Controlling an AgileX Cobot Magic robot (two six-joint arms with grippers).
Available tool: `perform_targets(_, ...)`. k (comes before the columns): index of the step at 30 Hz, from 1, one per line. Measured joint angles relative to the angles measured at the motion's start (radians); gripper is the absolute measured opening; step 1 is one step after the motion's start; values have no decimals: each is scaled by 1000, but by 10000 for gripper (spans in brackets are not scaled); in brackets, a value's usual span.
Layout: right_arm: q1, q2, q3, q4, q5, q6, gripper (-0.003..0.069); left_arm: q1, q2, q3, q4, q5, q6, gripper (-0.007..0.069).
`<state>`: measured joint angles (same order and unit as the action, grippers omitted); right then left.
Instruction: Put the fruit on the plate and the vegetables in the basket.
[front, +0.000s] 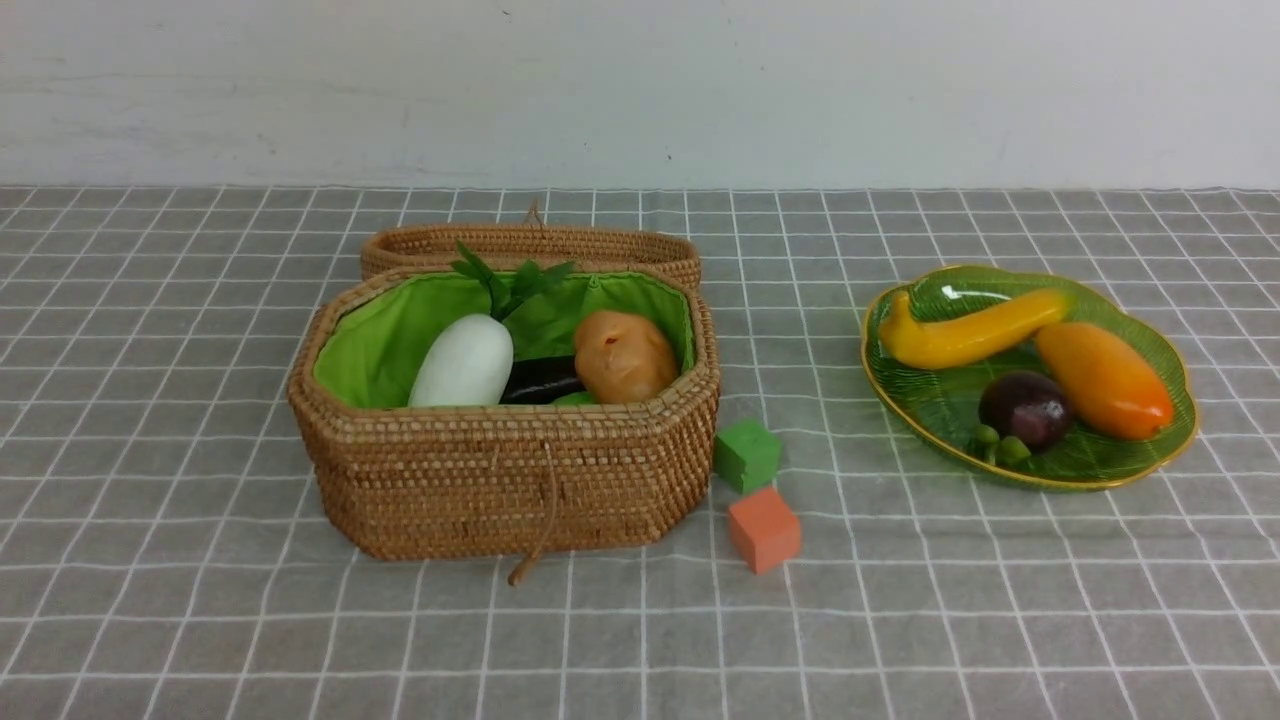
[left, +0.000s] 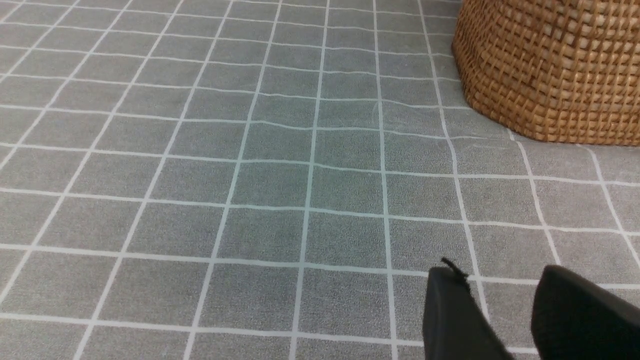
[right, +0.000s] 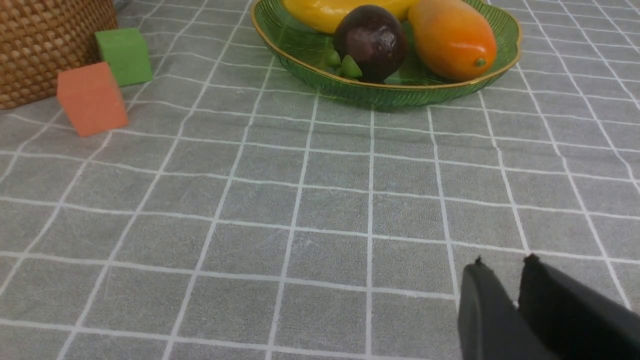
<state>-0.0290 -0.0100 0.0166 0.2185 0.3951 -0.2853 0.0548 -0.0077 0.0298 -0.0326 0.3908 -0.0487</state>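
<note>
The banana (front: 968, 330), mango (front: 1103, 379) and mangosteen (front: 1024, 408) lay on the plate (front: 930, 410) toward the table's right edge; radish (front: 463, 362), potato (front: 624, 356) and eggplant (front: 542, 381) sat in the basket (front: 500, 480). Both grippers, left (left: 500, 295) and right (right: 505, 280), hung slightly parted and empty. The chief risk seemed a needless reach knocking the mangosteen over the plate's near rim.

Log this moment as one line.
plate: banana, mango, mangosteen | basket: radish, potato, eggplant | both jaws empty, slightly apart
</note>
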Motion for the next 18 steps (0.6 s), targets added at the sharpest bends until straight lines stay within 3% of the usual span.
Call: perform_targets(18,0,0,0,0,0,0,129,-71,0,0,0,0,0,239)
